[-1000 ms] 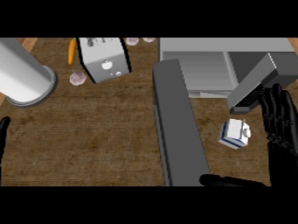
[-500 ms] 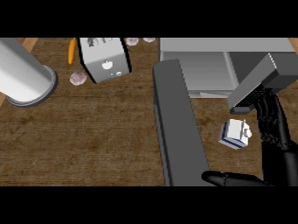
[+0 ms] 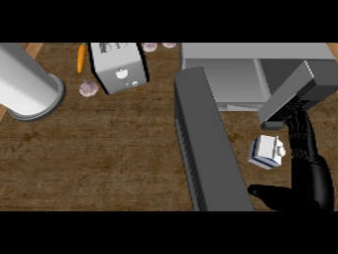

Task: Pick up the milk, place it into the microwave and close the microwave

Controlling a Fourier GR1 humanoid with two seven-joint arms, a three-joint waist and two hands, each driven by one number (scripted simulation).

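- Milk (image 3: 266, 152), a white carton with blue markings and no readable writing, lies on the tabletop (image 3: 120, 149) just beside the open microwave door (image 3: 208, 149).
- Right robot hand (image 3: 303, 144) sits edge-on beside the carton, fingers straight, holding nothing.

Single head view, steeply down (counter (image 3: 113, 149) below)

The right robot hand (image 3: 303, 149) has closed in beside the milk (image 3: 266, 152)
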